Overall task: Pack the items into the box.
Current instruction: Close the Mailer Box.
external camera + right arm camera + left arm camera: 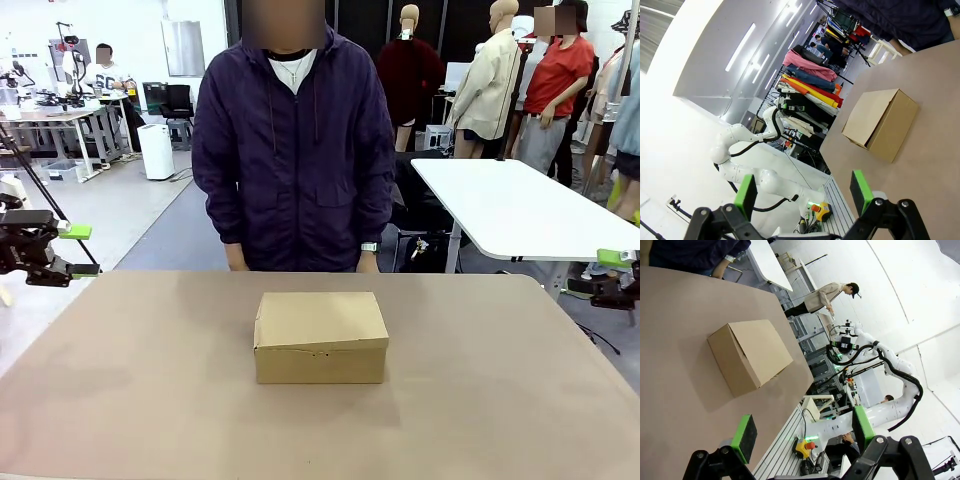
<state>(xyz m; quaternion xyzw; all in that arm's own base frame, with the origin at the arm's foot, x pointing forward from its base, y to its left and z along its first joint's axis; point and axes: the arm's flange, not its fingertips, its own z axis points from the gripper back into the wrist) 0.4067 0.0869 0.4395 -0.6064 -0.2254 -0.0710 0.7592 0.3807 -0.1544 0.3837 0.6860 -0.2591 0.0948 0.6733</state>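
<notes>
Box [320, 337] sat shut mid-table, person [294, 150] behind it. Left gripper [68, 250] and right gripper [612, 272] both spread, empty, at table edges. Best first move: lift the flap from its front edge.

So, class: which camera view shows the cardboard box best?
The front view: the cardboard box sits centred, square-on, lid closed. The left wrist view and right wrist view show it tilted, seen from its ends.

Front view faces the person across the table [120, 400]; both wrist views (tilted, farther back) share the box [320, 337].
</notes>
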